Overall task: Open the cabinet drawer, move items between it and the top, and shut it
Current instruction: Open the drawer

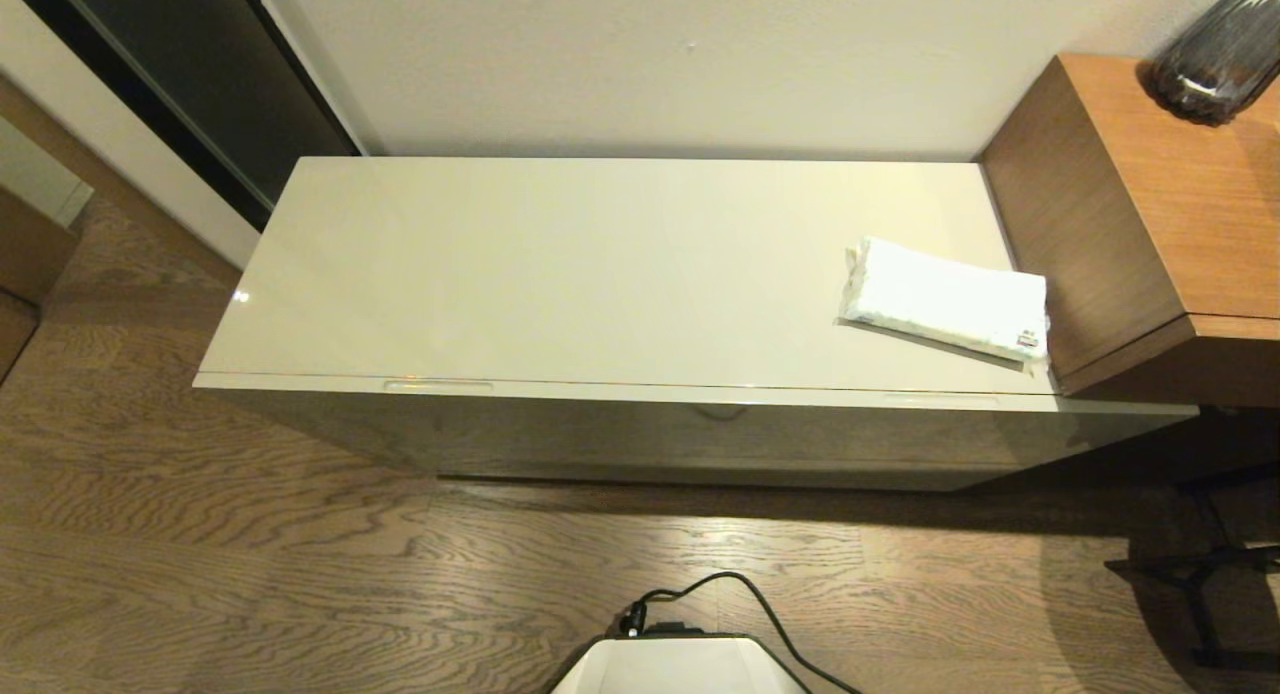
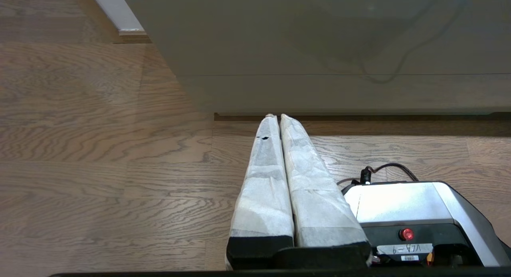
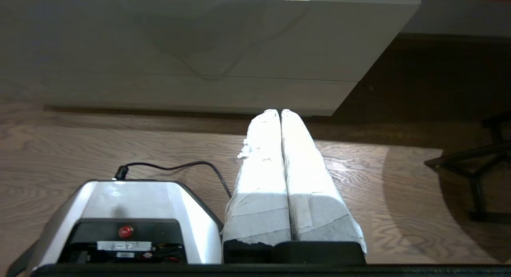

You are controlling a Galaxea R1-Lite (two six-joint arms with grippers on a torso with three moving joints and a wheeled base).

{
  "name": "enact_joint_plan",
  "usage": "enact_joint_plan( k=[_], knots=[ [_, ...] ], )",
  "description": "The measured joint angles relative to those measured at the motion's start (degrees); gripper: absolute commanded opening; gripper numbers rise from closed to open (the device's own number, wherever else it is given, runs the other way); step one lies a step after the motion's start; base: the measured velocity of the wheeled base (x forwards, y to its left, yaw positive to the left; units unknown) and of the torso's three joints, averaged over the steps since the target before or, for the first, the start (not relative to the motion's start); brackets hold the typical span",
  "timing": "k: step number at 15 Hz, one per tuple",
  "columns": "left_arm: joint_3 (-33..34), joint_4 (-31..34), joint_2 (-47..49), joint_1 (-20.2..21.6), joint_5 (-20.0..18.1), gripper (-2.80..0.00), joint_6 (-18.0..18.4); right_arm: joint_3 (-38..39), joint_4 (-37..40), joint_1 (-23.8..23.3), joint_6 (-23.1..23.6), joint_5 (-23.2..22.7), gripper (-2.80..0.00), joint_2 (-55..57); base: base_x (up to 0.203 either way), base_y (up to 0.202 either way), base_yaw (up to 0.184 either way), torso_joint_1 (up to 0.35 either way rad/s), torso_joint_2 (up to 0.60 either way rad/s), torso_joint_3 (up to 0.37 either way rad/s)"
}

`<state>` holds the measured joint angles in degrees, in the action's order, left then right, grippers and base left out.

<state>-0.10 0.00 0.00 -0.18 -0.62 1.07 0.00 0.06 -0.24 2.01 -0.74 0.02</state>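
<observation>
The cabinet drawer [image 1: 690, 419] is sitting fully closed, with the slippers pack [image 1: 945, 299] lying on the top's [image 1: 560, 274] far right. Both the left end effector [image 2: 275, 116] and right end effector [image 3: 278, 111] are hanging low before the front, fingers pressed together, empty, probably parked before reaching.

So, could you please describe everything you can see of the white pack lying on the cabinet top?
The white pack is a flat, soft-looking rectangular bundle, seemingly wrapped in clear film, with a small dark label at its near right corner. It lies flat and slightly askew on the glossy cream cabinet top, near the right end. It lies close to the taller wooden surface; contact cannot be told. Nothing else touches it.
</observation>
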Motion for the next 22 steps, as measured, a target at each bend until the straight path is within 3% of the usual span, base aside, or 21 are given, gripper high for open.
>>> enact_joint_plan(
  k=[10,13,15,18,22],
  knots=[
    [-0.04,-0.13,0.0,0.0,0.09,-2.8,-0.25,-0.53,0.46,-0.02,2.0,0.09,-2.8,0.05,0.0,0.0,0.0,0.0,0.0,0.0],
    [0.05,-0.24,0.0,0.0,0.13,-2.8,-0.61,-11.92,6.87,-0.02,0.31,0.0,-2.8,3.14,0.0,0.0,0.0,0.0,0.0,0.0],
    [0.05,-0.22,0.0,0.0,0.17,-2.8,-0.59,-22.88,13.03,-0.02,-3.46,-0.35,-2.8,9.98,0.0,0.0,0.0,0.0,0.0,0.0],
    [0.02,-0.24,0.0,0.0,0.16,-2.8,-0.63,-31.27,20.21,-0.02,-6.25,-0.4,-2.8,24.59,0.0,0.0,0.0,0.0,0.0,0.0],
    [-0.01,-0.24,0.0,0.02,0.18,-2.8,-0.63,-36.22,19.15,0.02,-9.54,-0.24,-2.8,49.03,0.0,0.0,0.0,0.0,0.0,0.0]
  ],
)
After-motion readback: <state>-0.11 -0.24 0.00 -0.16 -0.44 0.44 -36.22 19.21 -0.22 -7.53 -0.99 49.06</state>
